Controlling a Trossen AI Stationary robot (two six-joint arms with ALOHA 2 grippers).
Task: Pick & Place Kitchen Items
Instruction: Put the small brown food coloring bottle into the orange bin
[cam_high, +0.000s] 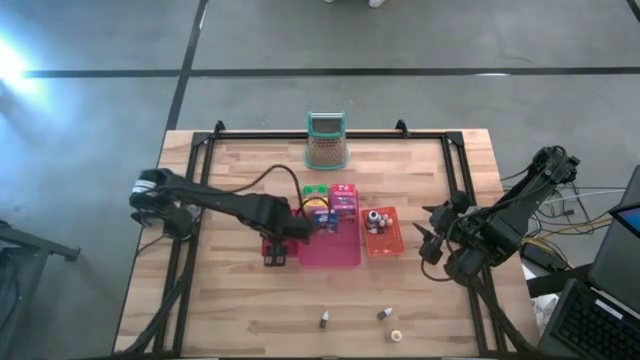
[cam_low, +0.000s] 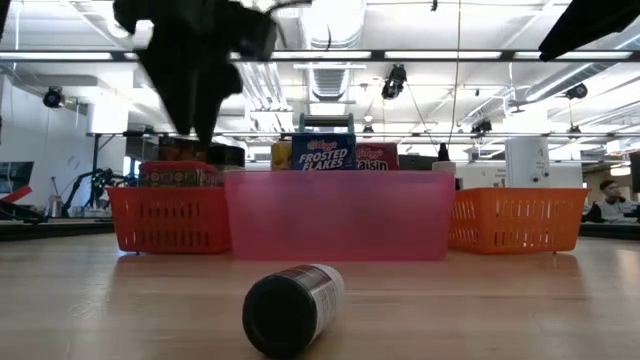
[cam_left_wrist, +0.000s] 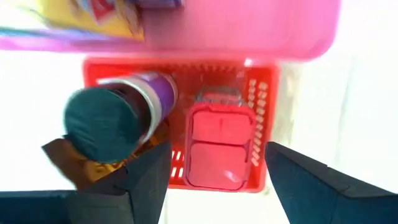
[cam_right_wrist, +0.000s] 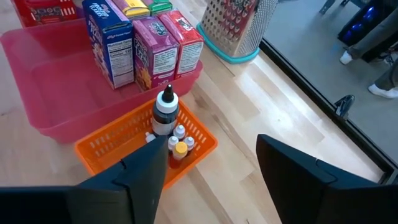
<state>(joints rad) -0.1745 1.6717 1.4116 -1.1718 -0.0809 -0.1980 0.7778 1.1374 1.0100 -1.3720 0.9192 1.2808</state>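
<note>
dark-capped bottle (cam_low: 291, 308) lies on its side on the bare tabletop (cam_high: 250, 310), nearest the low camera, one of three small items still loose and well apart from both arms. going left to right: the left gripper (cam_left_wrist: 214, 168) hovers over the red tray (cam_left_wrist: 261, 87), its fingers (cam_left_wrist: 146, 177) released and holding nothing, with a purple jar (cam_left_wrist: 118, 118) and a red box (cam_left_wrist: 219, 146) just beyond their tips, inside the tray. this looks like the close of a placing step; next it likely needs to lift clear and go for a loose item. beside the red tray, the pink bin (cam_high: 335, 250) holds upright cereal boxes (cam_right_wrist: 146, 46). next comes the orange tray (cam_right_wrist: 127, 146) with small bottles (cam_right_wrist: 166, 115), ahead of the right gripper (cam_right_wrist: 211, 165), whose spread fingers hold nothing. a box grater (cam_high: 326, 140) stands behind, out of the way.
</note>
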